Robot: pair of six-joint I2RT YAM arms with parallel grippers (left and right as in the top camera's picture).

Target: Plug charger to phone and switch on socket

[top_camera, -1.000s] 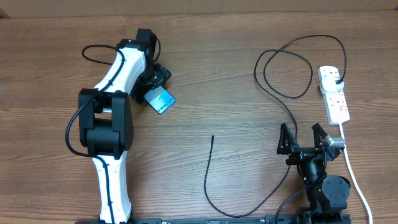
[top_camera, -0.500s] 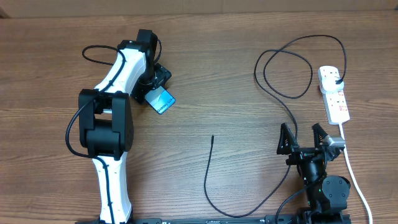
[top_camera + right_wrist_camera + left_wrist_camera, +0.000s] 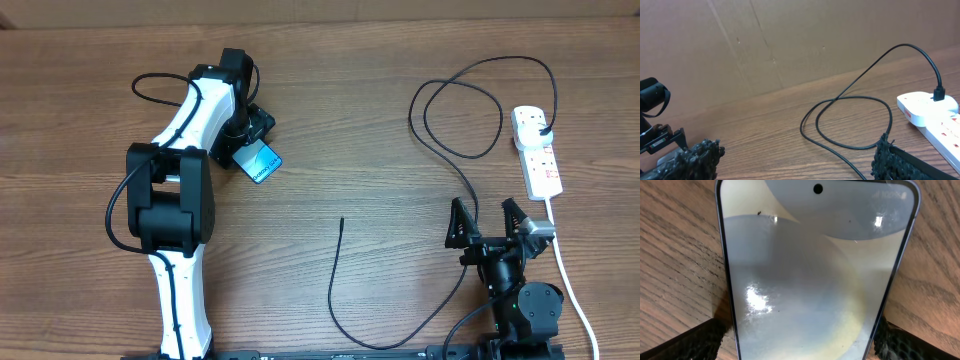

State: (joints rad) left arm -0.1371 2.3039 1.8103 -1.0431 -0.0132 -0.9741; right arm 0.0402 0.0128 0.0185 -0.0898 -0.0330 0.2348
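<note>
A brown wood-grain table [image 3: 350, 100] fills the overhead view, with a strip of cardboard along its far edge. From above you see the phone [image 3: 262, 163] lying left of centre, cyan screen up, with the left gripper [image 3: 250, 145] over one end of it. The charger [image 3: 341, 232] is a thin, limp black cable. Its plug tip lies loose on bare wood mid-table, well apart from the phone. The line swings round past the right gripper [image 3: 485, 212], loops once and ends in a black plug seated in a white adapter at the far end of the socket [image 3: 543, 165]. That hard white strip lies by the right edge, and its thick white cord [image 3: 565, 270] trails toward the near edge. The right gripper stands spread and empty near the socket's near end.

In the left wrist view, glossy glass fills the frame. It throws back pale reflections and has rounded corners, a thin dark rim and a punch-hole lens. Rough black pads flank the phone's long edges with the jaws wide apart. You cannot tell whether they touch the rim.

In the right wrist view, a matte cardboard wall stands behind the cable loop. Nothing sits between the pads.

By my reading, only the mains end is in. Mating the tip to the phone and pressing the switch are both left, and the switch's position is unreadable.
</note>
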